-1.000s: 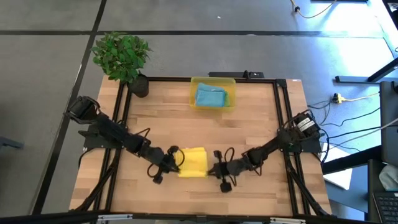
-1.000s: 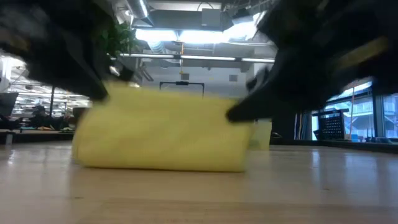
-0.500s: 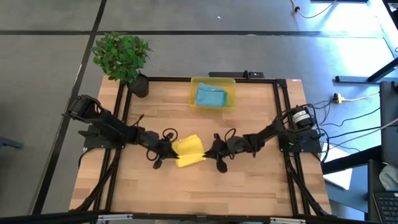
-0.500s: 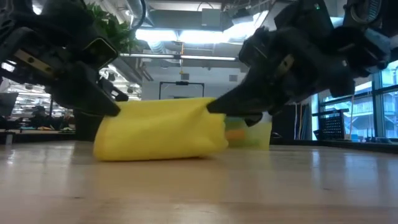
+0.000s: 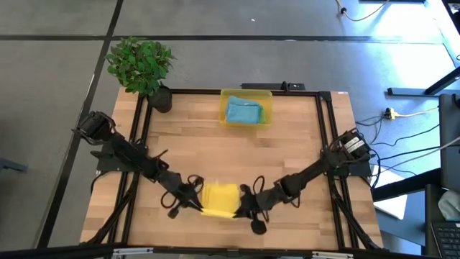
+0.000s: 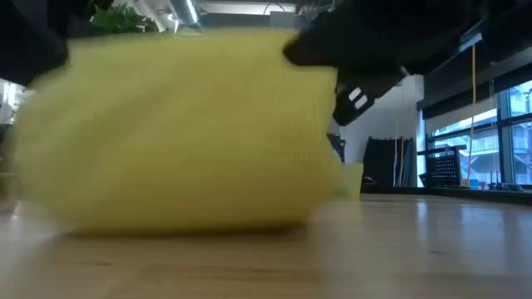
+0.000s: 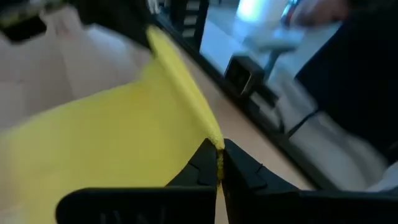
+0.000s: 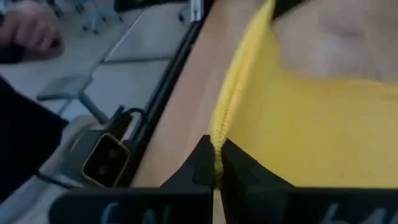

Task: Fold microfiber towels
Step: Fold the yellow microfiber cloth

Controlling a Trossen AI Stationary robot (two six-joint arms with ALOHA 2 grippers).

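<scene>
A yellow microfiber towel [image 5: 219,199] sits folded near the table's near edge, between my two grippers. In the low view the yellow towel [image 6: 183,141] fills most of the picture, its underside on the wood. My left gripper [image 5: 195,202] is shut on the towel's left side and my right gripper [image 5: 243,206] on its right side. A teal-blue towel [image 5: 243,112] lies inside the yellow bin [image 5: 224,95] at the far edge. My left gripper pinches the yellow towel's hemmed edge [image 7: 214,142] between its two fingertips [image 7: 202,163], coming slanting down from the table's left. The hem runs away from the fingers. One layer or several, I cannot tell. The towel's lower part rests on the table. My right gripper pinches the towel's hemmed edge [image 8: 217,144] on the opposite side between its two fingertips [image 8: 202,158], slanting down from the table's right. The hem stretches straight ahead of the fingers. The cloth between the two grippers is held up, its underside on the table.
A potted plant [image 5: 141,66] stands at the far left corner. A black frame rail [image 5: 237,92] rims the table. Bare wood [image 5: 237,151] lies between the bin and the towel. A person's hand [image 8: 28,28] shows beyond the table.
Both grippers, staying shut on the yellow towel, first swung toward the far edge and then came back toward the near edge, nearer to it than a second ago. The towel travelled with them and now stands close to the low camera, its underside on the table.
</scene>
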